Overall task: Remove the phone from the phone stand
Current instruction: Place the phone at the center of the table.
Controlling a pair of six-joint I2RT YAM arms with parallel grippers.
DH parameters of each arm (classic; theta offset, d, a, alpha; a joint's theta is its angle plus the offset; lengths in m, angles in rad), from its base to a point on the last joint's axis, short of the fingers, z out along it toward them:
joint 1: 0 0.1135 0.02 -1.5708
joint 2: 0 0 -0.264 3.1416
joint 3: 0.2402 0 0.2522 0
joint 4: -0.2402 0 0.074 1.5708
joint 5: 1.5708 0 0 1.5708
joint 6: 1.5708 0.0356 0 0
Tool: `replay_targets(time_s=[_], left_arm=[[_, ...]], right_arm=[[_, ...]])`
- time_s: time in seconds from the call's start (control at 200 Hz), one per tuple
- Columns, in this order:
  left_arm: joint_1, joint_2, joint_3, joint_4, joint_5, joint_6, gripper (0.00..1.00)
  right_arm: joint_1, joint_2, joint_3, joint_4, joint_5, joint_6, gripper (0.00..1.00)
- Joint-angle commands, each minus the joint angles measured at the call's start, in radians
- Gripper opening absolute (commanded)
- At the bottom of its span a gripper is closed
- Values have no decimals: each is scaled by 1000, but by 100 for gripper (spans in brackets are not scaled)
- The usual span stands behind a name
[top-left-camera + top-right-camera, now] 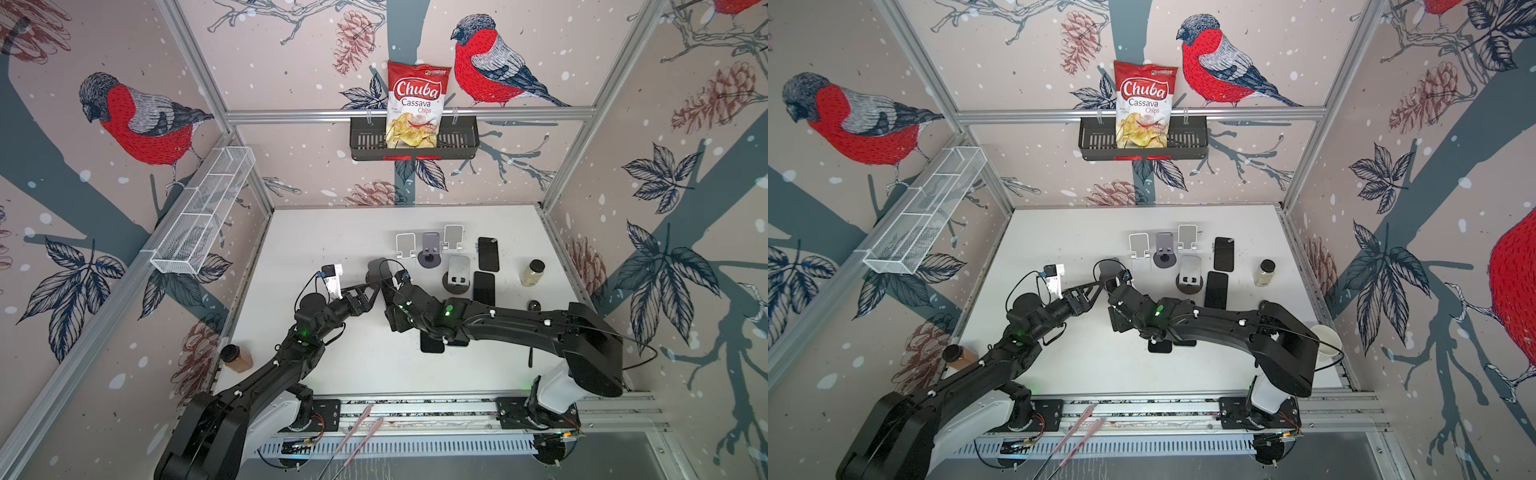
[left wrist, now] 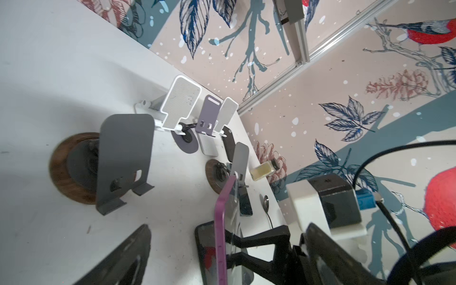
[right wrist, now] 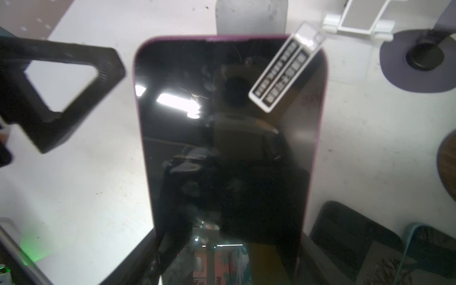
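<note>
While the right gripper (image 3: 229,254) clamps the lower end of the phone (image 3: 229,138), a flat handset with a dark glossy screen in a purple case, its jaws are closed on the phone's two long sides. The left gripper (image 1: 376,290) stands next to it with its jaws spread wide and holding nothing. In the right wrist view one black triangular finger (image 3: 106,63) of the left gripper sits just beside the phone's edge, with a strip of the white table (image 3: 74,185) showing between them. A white-and-black label sticker (image 3: 283,74) lies slantwise across an upper corner of the screen. The phone is off the phone stand (image 2: 123,153), a grey bent-metal plate on a round wooden base. In the left wrist view the stand's ledge is bare, and the phone's purple edge (image 2: 220,222) rises nearly upright a little way apart from it. In both top views the two grippers meet just in front of this stand (image 1: 377,266), near the middle of the table. Whether the phone's lower end touches the table cannot be told. Farther back stand two white plastic stands (image 1: 405,243) (image 1: 453,237) with a lilac round-footed stand (image 1: 430,245) between them. A second grey stand on a wooden disc (image 1: 458,270) is nearer. Two black phones (image 1: 488,253) (image 1: 484,287) lie flat beside those stands, and a clear jar of pale powder (image 1: 532,272) stands past them. A jar of orange-brown spice (image 1: 236,356) stands at the table's left edge, and a red-and-white chips bag (image 1: 417,104) sits in a black wall basket (image 1: 457,141).
</note>
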Motion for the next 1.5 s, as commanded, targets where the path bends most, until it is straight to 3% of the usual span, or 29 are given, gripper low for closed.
replay_targets(time_s=[0.0,0.355,0.771,1.496], left_arm=[[4,-14,16,-82,-124,23,96],[5,-27,9,-118,-160,34,96],[5,-54,-16,-130,-152,53,96],[5,-57,-35,-104,-144,51,96]], right_arm=[[-3,12,-4,-13,22,52,65],[-1,89,-36,-11,-36,141,65],[2,207,32,-59,-73,147,65],[2,280,92,-216,-122,208,65]])
